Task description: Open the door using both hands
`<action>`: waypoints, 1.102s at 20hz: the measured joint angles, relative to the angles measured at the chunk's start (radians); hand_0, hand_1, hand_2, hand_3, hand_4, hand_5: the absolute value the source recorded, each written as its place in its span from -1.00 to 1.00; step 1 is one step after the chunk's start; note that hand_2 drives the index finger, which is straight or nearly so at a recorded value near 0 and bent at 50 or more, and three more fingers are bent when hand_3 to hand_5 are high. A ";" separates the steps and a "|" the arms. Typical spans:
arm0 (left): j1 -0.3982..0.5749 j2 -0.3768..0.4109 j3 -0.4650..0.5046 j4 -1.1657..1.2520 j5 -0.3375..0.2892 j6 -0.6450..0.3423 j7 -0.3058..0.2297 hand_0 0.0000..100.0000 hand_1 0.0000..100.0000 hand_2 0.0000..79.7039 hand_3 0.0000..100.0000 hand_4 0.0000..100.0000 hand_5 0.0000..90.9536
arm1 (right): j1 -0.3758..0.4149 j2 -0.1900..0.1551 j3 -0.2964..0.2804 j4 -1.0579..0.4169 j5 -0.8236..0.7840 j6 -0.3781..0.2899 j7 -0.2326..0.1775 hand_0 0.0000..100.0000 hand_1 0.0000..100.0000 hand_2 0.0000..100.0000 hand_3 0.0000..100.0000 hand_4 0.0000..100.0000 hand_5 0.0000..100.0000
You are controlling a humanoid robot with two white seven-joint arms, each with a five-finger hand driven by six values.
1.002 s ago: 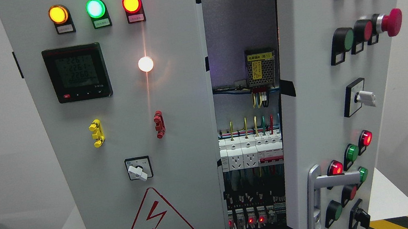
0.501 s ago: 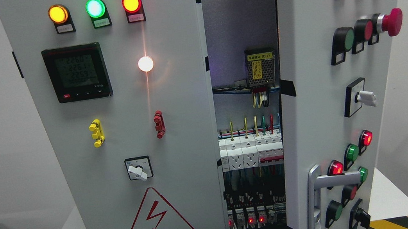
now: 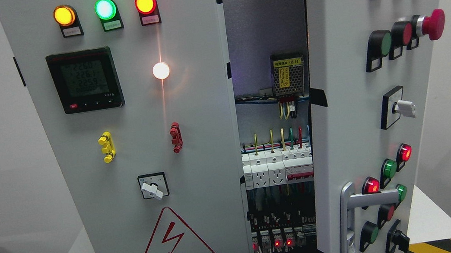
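Head view: neither robot hand in frame, so their state can't be told; grey metal cabinet right door [image 3: 352, 96] with silver lever handle [image 3: 351, 219] hangs part open, breakers visible inside; next likely needs widening, maybe at door's free edge

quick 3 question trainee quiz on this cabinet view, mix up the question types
1. True or false: the right door is swung ajar, showing breakers inside.
2. The lamps atop the left door run amber, ____, red.
3. The silver handle sits on: A) left door B) right door C) side wall

Key: 1 true; 2 green; 3 B. Neither robot hand is in view.
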 measured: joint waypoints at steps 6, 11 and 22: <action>-0.187 0.062 -0.022 -0.064 0.093 -0.007 0.007 -1.00 -1.00 -1.00 -1.00 -1.00 -1.00 | 0.000 0.000 0.000 0.000 0.000 0.000 0.000 -0.62 -1.00 -1.00 -1.00 -1.00 -1.00; -0.325 0.083 -0.041 -0.095 0.169 0.040 0.011 -1.00 -1.00 -1.00 -1.00 -1.00 -1.00 | 0.000 0.000 0.000 0.000 0.000 0.000 0.000 -0.62 -1.00 -1.00 -1.00 -1.00 -1.00; -0.624 0.038 -0.088 -0.110 0.280 0.175 0.013 -1.00 -1.00 -1.00 -1.00 -1.00 -1.00 | 0.000 0.000 0.000 0.000 0.000 0.000 0.000 -0.62 -1.00 -1.00 -1.00 -1.00 -1.00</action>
